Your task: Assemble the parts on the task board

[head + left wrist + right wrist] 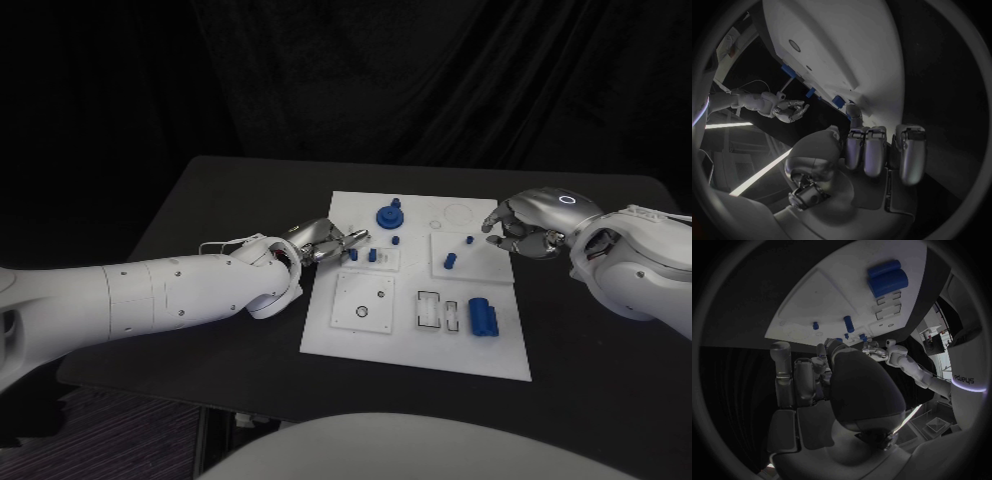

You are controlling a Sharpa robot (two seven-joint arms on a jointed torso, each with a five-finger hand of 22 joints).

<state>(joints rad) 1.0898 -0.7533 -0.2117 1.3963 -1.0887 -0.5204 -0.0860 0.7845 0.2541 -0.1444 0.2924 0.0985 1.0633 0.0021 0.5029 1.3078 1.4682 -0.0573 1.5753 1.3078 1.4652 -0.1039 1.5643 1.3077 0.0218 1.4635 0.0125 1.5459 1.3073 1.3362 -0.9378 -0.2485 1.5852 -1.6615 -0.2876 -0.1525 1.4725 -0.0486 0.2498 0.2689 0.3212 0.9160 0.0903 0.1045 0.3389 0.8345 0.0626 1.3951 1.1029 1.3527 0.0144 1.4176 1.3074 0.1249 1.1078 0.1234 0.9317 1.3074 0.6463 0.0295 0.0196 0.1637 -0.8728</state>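
The white task board [418, 345] lies in the middle of the black table. On it stand a round blue part [389, 215], several small blue pegs [449, 261] and two blue cylinders [480, 316] side by side. My left hand [325, 240] hovers at the board's left edge beside two pegs [353, 254], its fingers [873, 150] loosely bent with the thumb apart, holding nothing. My right hand [522, 225] hangs at the board's right edge near a peg [469, 240]. Its fingers [795, 377] are bent and nothing shows in them, though its thumb hides part of the grasp.
The board has raised square plates [362, 300] and rectangular slots [431, 309] near its front. The black table [216, 210] runs bare around the board, with its front edge close to me. Dark curtain stands behind.
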